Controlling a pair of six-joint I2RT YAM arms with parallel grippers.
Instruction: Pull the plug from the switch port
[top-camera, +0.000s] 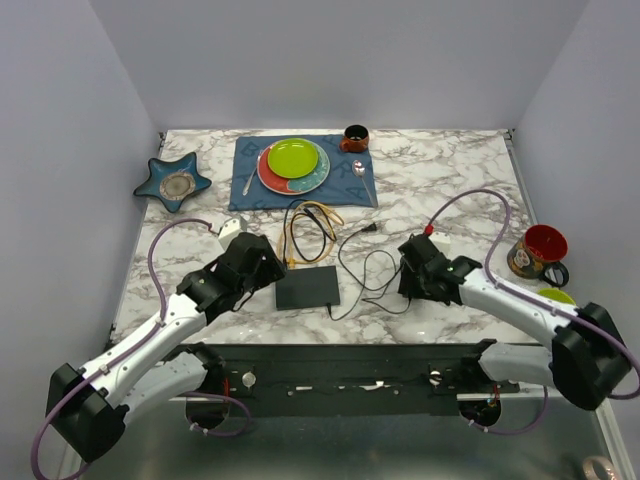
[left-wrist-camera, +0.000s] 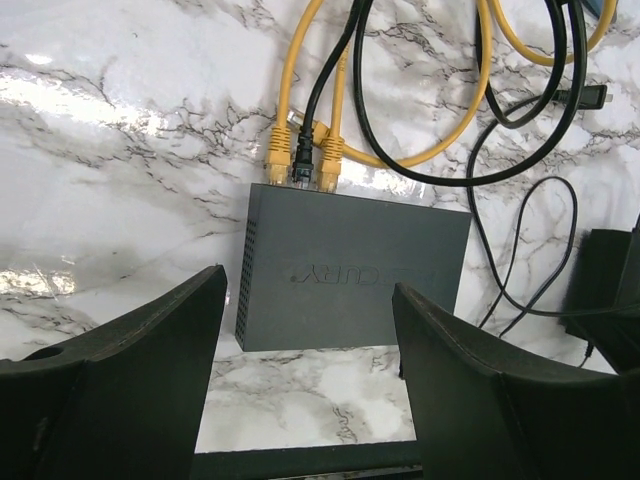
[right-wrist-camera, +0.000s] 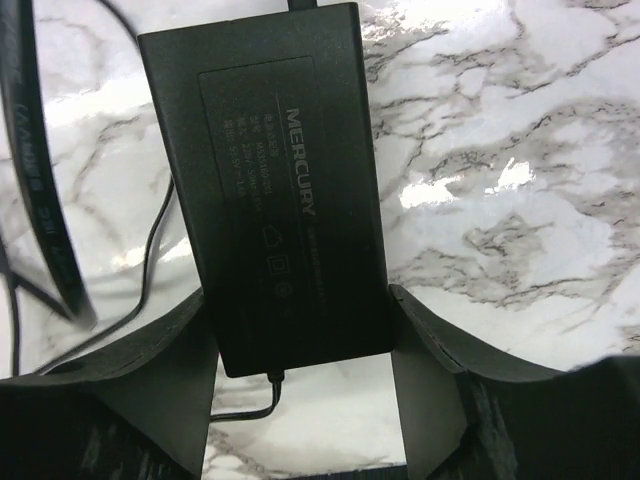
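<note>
The switch (left-wrist-camera: 350, 270) is a flat black box on the marble, lying between the two arms (top-camera: 308, 288). Three plugs sit side by side in its far edge: a yellow plug (left-wrist-camera: 278, 146), a black plug (left-wrist-camera: 303, 158) and another yellow plug (left-wrist-camera: 330, 150). My left gripper (left-wrist-camera: 308, 290) hovers at the switch's left end, open and holding nothing (top-camera: 262, 262). My right gripper (right-wrist-camera: 298, 300) is to the right of the switch (top-camera: 408, 272). Its fingers (right-wrist-camera: 190, 350) press both sides of the black power brick (right-wrist-camera: 275, 180).
Yellow cable loops (top-camera: 312, 222) and thin black cords (top-camera: 365, 268) lie beyond and to the right of the switch. At the back are a blue mat with a green plate (top-camera: 292, 157), a brown cup (top-camera: 354, 137) and a starfish dish (top-camera: 175, 181). A red mug (top-camera: 540, 250) stands at the right edge.
</note>
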